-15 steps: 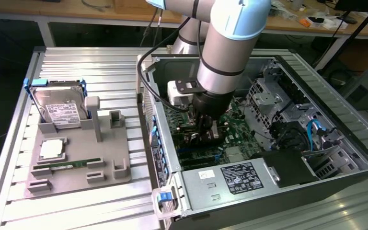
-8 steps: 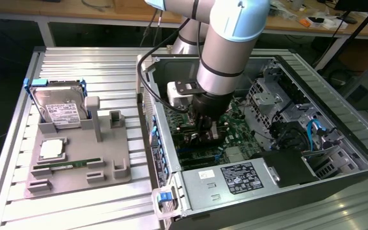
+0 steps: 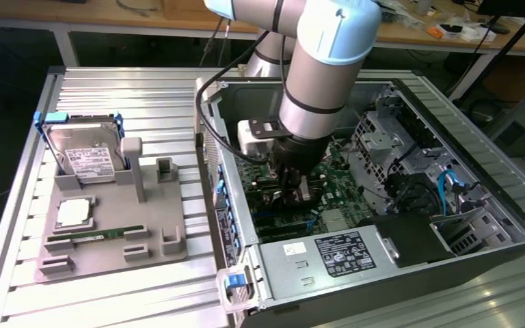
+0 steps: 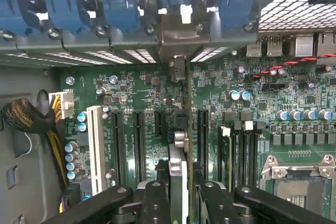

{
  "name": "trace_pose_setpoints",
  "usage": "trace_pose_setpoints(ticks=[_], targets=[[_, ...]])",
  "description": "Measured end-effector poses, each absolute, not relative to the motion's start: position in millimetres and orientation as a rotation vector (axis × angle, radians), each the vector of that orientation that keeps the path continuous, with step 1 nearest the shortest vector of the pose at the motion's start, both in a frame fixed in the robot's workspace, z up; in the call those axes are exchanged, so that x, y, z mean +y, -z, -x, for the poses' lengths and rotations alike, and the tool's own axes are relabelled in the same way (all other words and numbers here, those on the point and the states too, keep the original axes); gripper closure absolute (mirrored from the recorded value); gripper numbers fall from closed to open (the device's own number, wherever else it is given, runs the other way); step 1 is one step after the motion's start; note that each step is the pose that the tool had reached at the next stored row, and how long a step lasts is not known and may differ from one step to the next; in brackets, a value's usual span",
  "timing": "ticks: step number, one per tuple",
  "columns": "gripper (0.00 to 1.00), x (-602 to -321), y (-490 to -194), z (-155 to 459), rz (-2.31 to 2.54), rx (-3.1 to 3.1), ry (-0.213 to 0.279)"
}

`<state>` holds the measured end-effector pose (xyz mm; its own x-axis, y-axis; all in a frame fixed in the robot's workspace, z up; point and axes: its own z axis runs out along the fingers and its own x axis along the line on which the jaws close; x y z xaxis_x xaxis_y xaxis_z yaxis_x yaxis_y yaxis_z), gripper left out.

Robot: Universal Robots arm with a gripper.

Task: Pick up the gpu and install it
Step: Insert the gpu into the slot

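The gpu [image 4: 178,174] stands edge-on between my fingers [image 4: 155,198], a thin card running from them toward its silvery bracket [image 4: 181,35] at the case's rear wall. My gripper [image 4: 178,205] is shut on it just above the green motherboard [image 4: 131,93], in line with the black expansion slots [image 4: 137,140]. In the exterior view the arm reaches down into the open PC case [image 3: 445,130], with the gripper [image 3: 292,195] low over the motherboard [image 3: 340,181]. Whether the card's lower edge sits in a slot is hidden.
On the exterior view's left a grey holder [image 3: 107,246] carries a silver hard drive [image 3: 85,154], a processor [image 3: 74,212] and a green memory stick [image 3: 93,237]. Inside the case are the power supply [image 3: 335,253], a yellow-black cable bundle [image 4: 21,116] and the processor socket [image 4: 299,182].
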<state>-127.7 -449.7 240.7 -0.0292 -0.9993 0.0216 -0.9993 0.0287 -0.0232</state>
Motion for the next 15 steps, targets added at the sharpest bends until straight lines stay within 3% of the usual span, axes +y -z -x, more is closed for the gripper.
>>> trace_pose_setpoints(ticks=[15], targets=[[0.73,-449.7,-240.4,127.8,2.188,2.252,0.050]])
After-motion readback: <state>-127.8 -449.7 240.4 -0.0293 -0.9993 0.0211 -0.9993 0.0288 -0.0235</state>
